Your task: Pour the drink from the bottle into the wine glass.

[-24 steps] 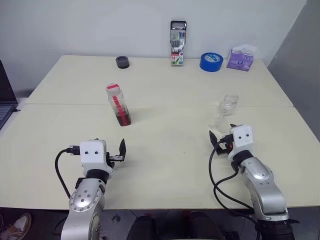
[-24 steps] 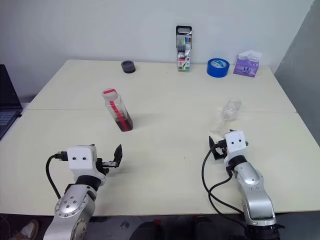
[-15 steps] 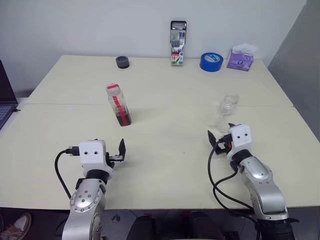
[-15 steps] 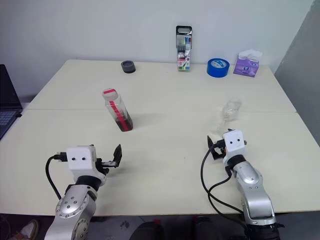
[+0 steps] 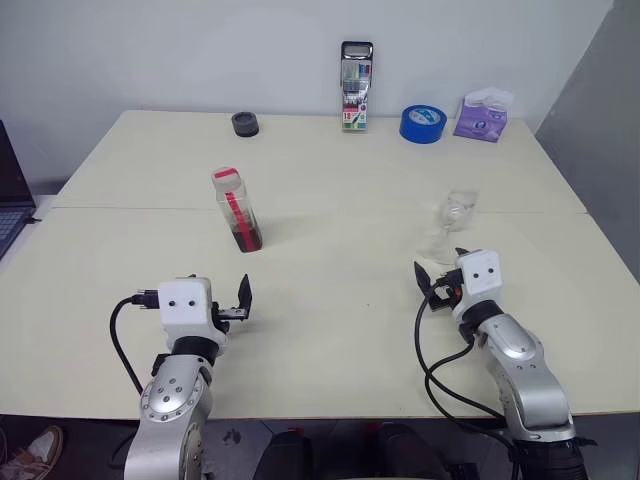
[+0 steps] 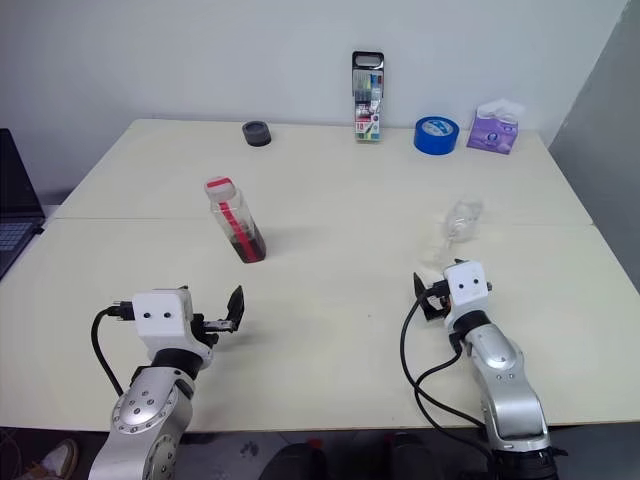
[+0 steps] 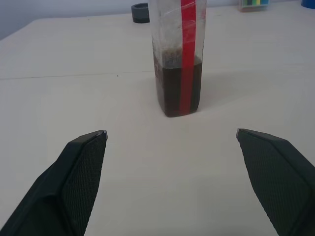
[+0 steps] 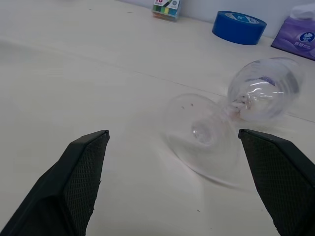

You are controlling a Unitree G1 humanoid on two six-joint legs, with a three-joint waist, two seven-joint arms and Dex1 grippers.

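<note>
The bottle (image 5: 237, 210) stands upright left of the table's middle. It is clear plastic with a red cap and a red label strip, and the dark drink (image 7: 177, 91) fills its lower part. My left gripper (image 5: 238, 303) is open a short way in front of it, pointing at it with nothing between the fingers. The wine glass (image 5: 450, 222) lies tipped on its side at the right, its round foot (image 8: 202, 132) turned towards my right gripper (image 5: 430, 280). That gripper is open and empty, just short of the foot.
Along the far edge of the table (image 5: 330, 300) are a black round object (image 5: 245, 123), a box of markers (image 5: 356, 87), a blue tape roll (image 5: 422, 123) and a purple tissue pack (image 5: 483, 115). A laptop (image 5: 8, 200) sits at the far left.
</note>
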